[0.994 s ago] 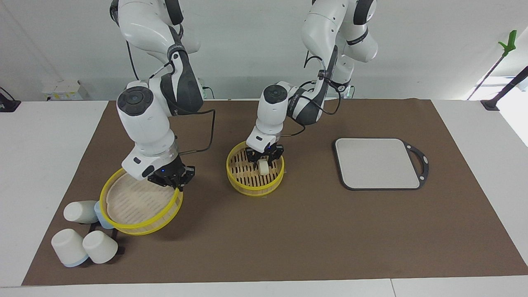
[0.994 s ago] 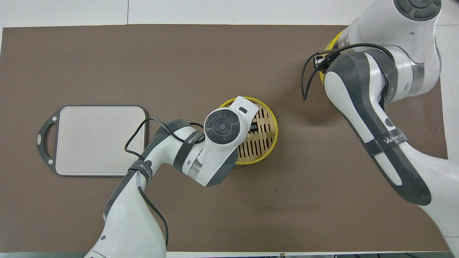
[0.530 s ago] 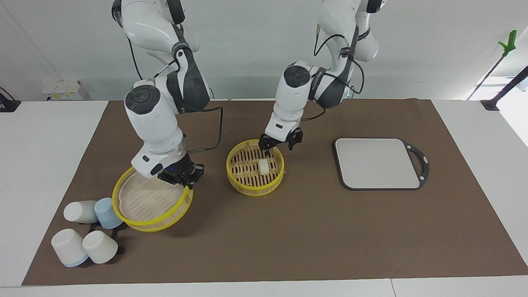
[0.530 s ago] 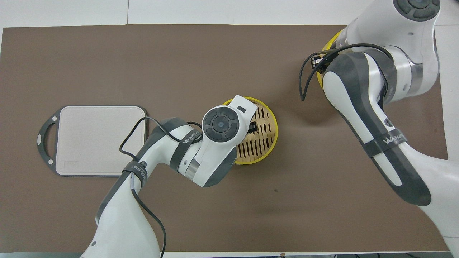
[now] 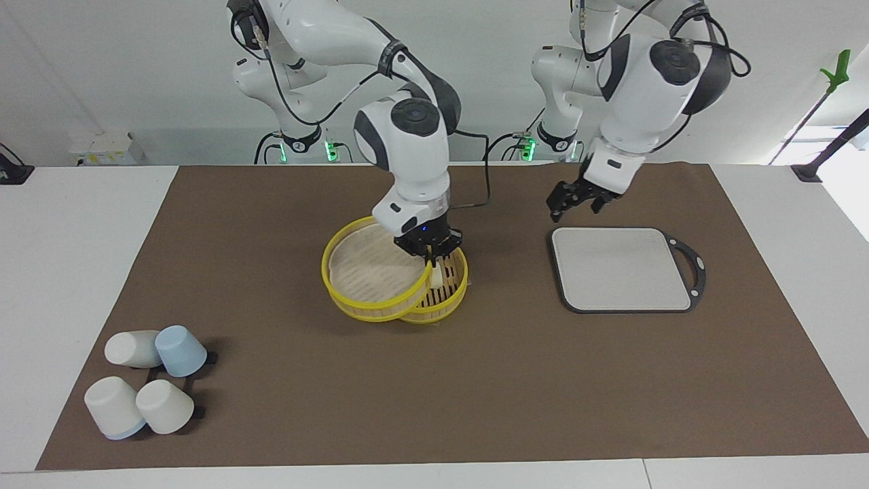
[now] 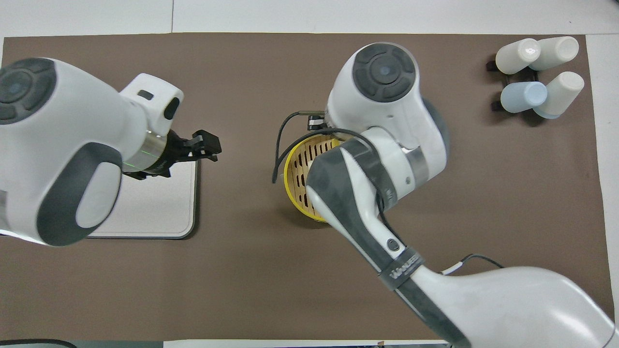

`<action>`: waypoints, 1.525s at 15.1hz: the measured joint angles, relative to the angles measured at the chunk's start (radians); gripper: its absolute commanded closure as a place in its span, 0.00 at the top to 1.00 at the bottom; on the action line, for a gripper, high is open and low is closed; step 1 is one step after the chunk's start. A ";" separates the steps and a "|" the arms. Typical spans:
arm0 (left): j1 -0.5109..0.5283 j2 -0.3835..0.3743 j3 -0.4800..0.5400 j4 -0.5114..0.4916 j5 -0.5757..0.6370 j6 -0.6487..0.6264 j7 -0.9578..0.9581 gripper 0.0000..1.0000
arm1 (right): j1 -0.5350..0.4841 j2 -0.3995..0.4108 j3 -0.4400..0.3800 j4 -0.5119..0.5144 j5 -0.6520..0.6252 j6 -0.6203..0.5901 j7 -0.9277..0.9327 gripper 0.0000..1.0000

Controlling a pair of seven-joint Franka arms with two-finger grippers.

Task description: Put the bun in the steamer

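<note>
The steamer (image 5: 456, 291) sits mid-mat, its yellow rim and slatted floor partly showing; it also shows in the overhead view (image 6: 291, 180). The bun (image 5: 438, 274) lies in it, half hidden by the lid. My right gripper (image 5: 429, 248) is shut on the rim of the yellow-rimmed lid (image 5: 366, 275) and holds it tilted, overlapping the steamer on the side toward the right arm's end. In the overhead view the right arm hides the lid and bun. My left gripper (image 5: 576, 199) is open and empty, raised over the grey board's corner; it also shows in the overhead view (image 6: 205, 145).
A grey rectangular board (image 5: 621, 268) with a handle lies toward the left arm's end (image 6: 159, 212). Several white and blue cups (image 5: 146, 387) lie at the mat's corner toward the right arm's end, farthest from the robots (image 6: 537, 72).
My right arm carried the lid from beside the cups to over the steamer. My left gripper left the bun in the steamer, rose and moved to the board's corner.
</note>
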 measured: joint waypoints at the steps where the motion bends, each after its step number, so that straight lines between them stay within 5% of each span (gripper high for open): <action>1: 0.048 -0.009 0.002 0.001 0.018 -0.018 0.077 1.00 | 0.031 0.010 -0.001 0.000 -0.004 0.011 0.044 0.00; 4: 0.145 -0.020 0.003 0.029 0.035 -0.073 0.190 1.00 | 0.085 0.049 -0.003 0.001 -0.013 0.069 0.101 0.00; 12: 0.157 -0.020 -0.004 0.134 0.041 -0.204 0.202 1.00 | 0.098 0.079 -0.007 -0.003 -0.022 0.109 0.101 0.00; 23: 0.266 0.006 -0.124 0.137 0.084 -0.211 0.327 1.00 | 0.095 0.073 -0.013 -0.046 -0.025 0.134 0.101 0.00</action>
